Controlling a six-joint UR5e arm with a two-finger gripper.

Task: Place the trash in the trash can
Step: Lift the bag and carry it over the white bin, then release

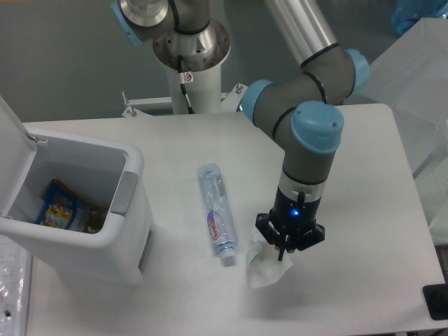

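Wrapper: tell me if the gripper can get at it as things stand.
Yes. The gripper is directly above the wrapper, at its upper edge, and nothing lies between them. The bottle lies apart to one side. Whether the fingers already hold the wrapper can't be told.

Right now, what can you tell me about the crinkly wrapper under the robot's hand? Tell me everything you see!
The wrapper is small, whitish and see-through, like thin crumpled plastic with wrinkly folds. It shows against the white table, to the right of the plastic bottle and not touching it. The gripper is right on its upper edge; whether the fingers pinch it can't be told. It isn't in the trash can yet.
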